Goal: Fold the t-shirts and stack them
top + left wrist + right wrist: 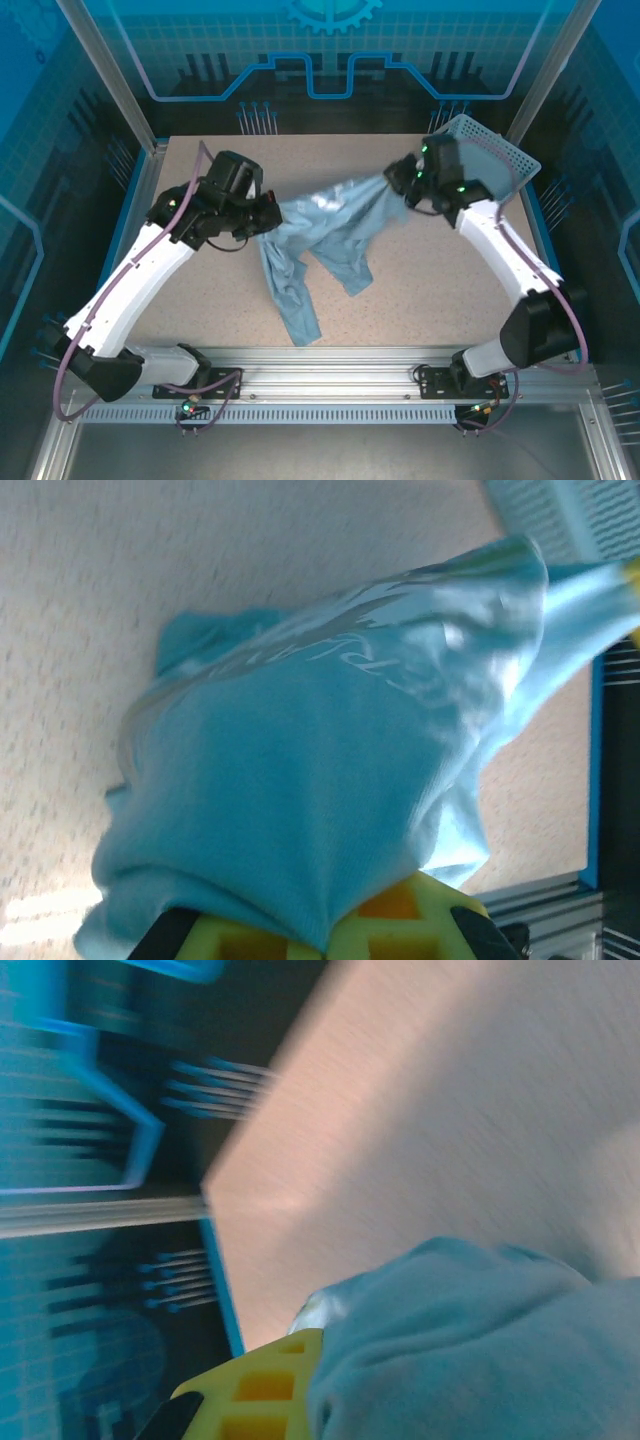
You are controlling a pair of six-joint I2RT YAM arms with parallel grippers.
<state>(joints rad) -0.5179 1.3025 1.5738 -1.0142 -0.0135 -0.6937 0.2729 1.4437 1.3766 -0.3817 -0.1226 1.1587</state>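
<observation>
Over the middle of the table [430,300], you can see the t-shirt [335,225] stretched between both arms. Your left gripper [268,215] is clamped tight on its left end. Your right gripper [403,187] is pinched tight on its far right end, near the basket [500,150]. One long bit of the cloth droops down onto the table on the near side.

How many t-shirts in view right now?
1. The t-shirt hangs stretched between the left tool and the right tool, both shut on it. More could be hidden inside the basket at the far right corner.
</observation>
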